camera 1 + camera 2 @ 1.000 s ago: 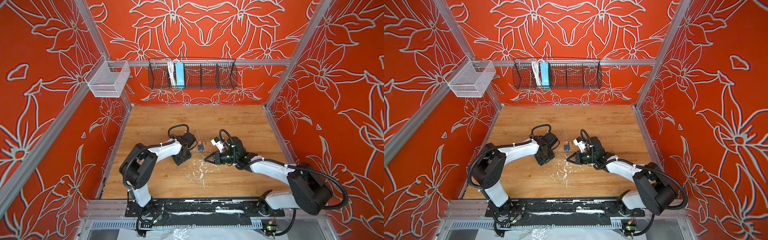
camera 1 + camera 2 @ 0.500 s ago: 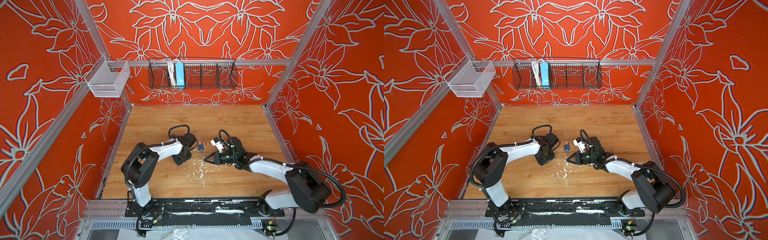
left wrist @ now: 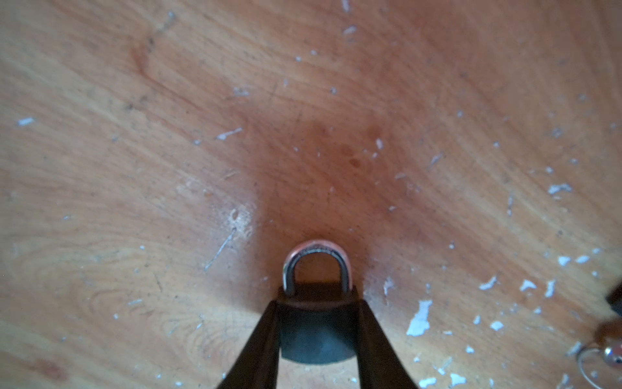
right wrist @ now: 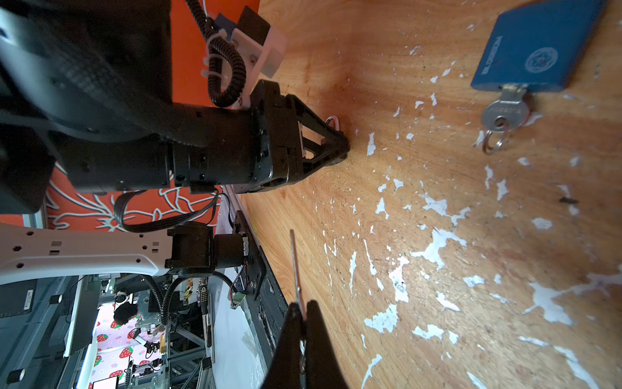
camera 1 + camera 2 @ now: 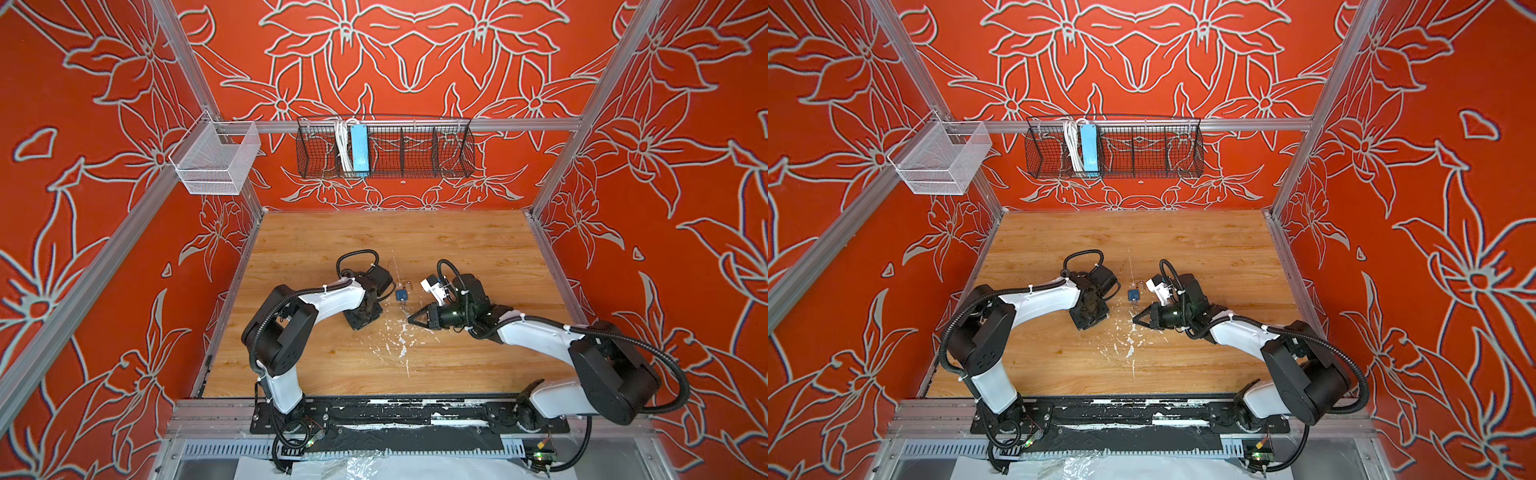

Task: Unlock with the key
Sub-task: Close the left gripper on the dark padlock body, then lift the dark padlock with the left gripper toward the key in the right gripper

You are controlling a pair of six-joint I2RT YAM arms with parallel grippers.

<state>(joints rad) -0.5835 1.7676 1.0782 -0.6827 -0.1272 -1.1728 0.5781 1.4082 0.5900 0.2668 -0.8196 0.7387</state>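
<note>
My left gripper points down at the table and is shut on a small padlock, one finger on each side of its dark body. The steel shackle sticks out past the fingertips. In the right wrist view the left gripper rests its tips on the wood. My right gripper is shut on a key, whose thin silver blade sticks out of the fingertips towards the left gripper. In both top views the left fingertips are hidden under the wrist.
A blue padlock lies flat between the two arms, with another key and ring in its keyhole. White paint flecks scatter over the wooden table. Wire baskets hang on the back wall.
The left jaws have closed in on the padlock. In the top views both arms and the blue padlock stay almost where they were.
</note>
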